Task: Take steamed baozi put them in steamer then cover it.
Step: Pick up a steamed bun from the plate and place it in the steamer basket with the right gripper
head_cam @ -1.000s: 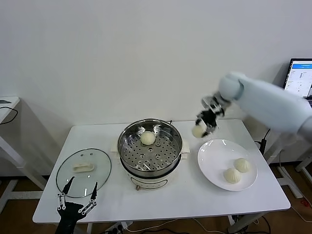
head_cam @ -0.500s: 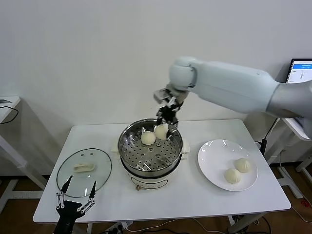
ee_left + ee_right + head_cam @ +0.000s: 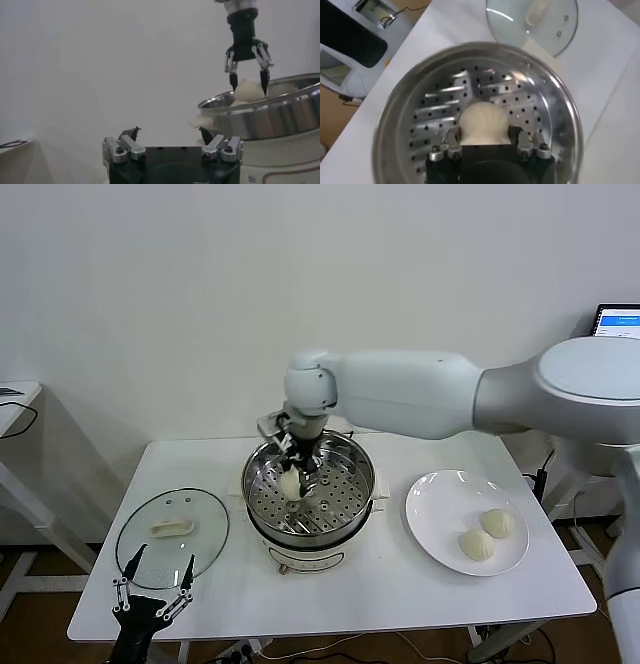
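So the right arm is stretched way across from the right side, bent down at the wrist so the right hand [image 3: 293,471] points straight down into the steamer [image 3: 345,509]. It's pinching a baozi [image 3: 291,484] between its fingers, low over the perforated tray, can't really tell if the bun touches the tray. The right wrist view shows that bun snug between the fingers with holes all around it. Two more baozi [image 3: 486,534] sit on the white plate [image 3: 435,509], on the right part of the surface [image 3: 390,589]. The cover [image 3: 171,534] lies flat on the left part. The left hand [image 3: 155,594] hangs by the near left edge, fingers spread wide, holding nothing.
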